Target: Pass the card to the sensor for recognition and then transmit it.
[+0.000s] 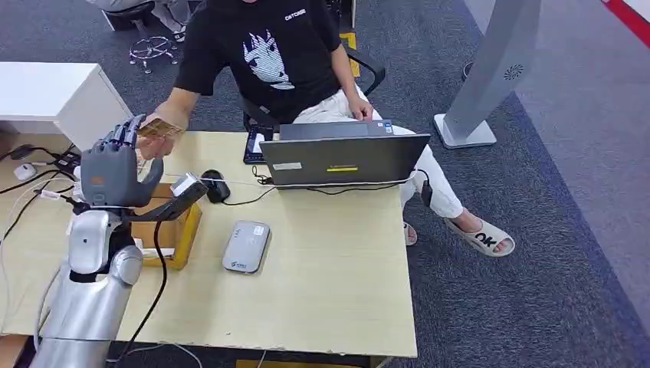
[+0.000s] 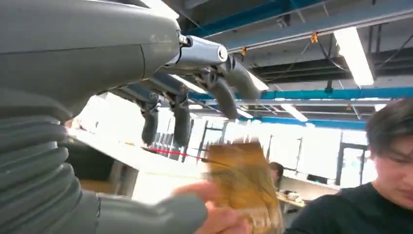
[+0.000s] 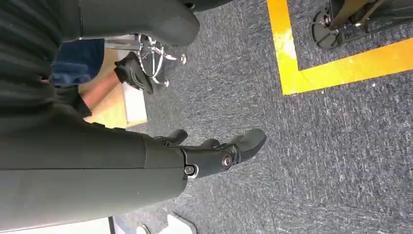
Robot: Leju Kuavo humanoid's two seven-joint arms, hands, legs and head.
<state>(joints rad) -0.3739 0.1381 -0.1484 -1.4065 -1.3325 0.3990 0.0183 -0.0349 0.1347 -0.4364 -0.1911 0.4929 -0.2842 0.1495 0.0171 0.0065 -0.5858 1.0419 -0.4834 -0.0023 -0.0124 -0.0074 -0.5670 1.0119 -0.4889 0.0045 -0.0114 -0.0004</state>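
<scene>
A tan card (image 1: 159,128) is in a person's hand (image 1: 170,123), just past the fingertips of my raised left hand (image 1: 116,165). In the left wrist view the card (image 2: 243,183) is blurred and pinched by the person's fingers (image 2: 214,214). My left fingers (image 2: 181,114) are spread above it and my thumb (image 2: 160,214) lies below, neither closed on it. The grey card sensor (image 1: 246,246) lies flat on the table (image 1: 337,284), nearer me than the hand. My right hand (image 3: 214,153) hangs over the carpet with loosely extended fingers and nothing in it.
A seated person in a black shirt (image 1: 268,54) faces me behind an open laptop (image 1: 343,157). A black mouse (image 1: 217,186), cables and an open cardboard box (image 1: 180,230) lie near my left arm. A white cabinet (image 1: 57,96) stands at the far left.
</scene>
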